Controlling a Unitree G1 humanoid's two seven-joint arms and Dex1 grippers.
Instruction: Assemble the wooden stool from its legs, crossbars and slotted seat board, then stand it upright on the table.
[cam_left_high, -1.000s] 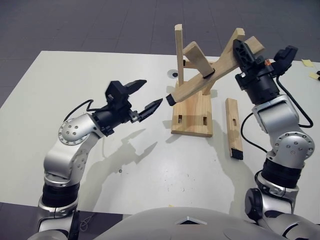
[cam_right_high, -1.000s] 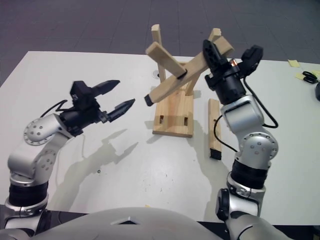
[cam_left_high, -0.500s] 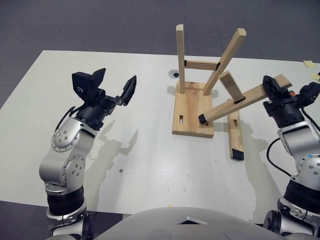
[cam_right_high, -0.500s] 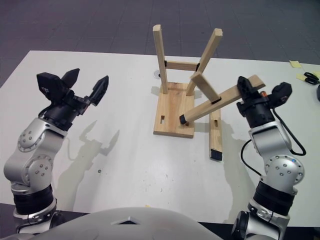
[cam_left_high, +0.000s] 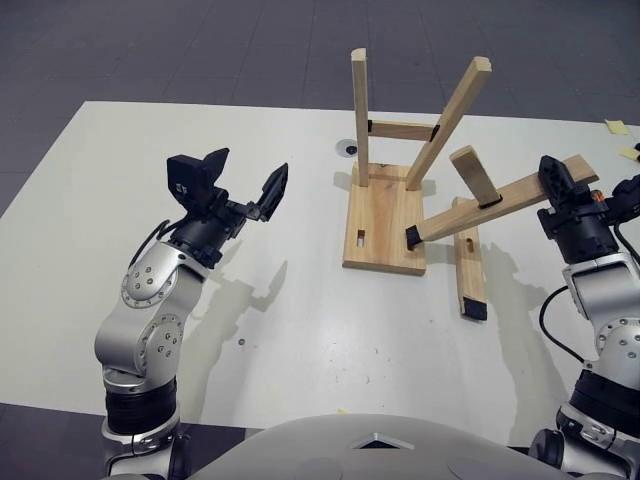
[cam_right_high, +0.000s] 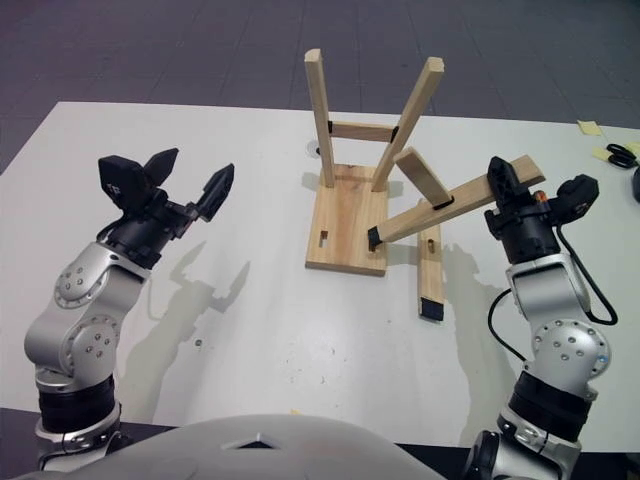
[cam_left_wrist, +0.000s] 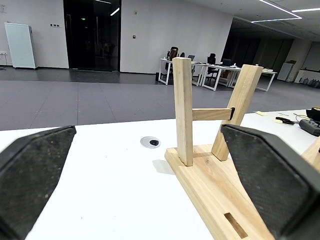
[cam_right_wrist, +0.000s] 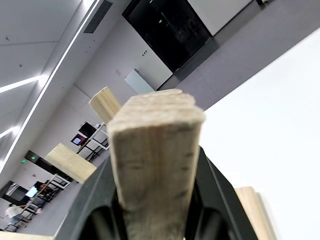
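Right hand (cam_left_high: 556, 188) gripping pale black-tipped leg (cam_left_high: 500, 196) with crossbar (cam_left_high: 471, 172), left hand (cam_left_high: 249, 172) spread wide

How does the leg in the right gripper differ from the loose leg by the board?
The held leg hangs tilted in the air, clamped in the right gripper; the loose leg lies flat on the table. The held leg carries a crossbar; the loose leg is bare. Both are pale wood with a black end cap.
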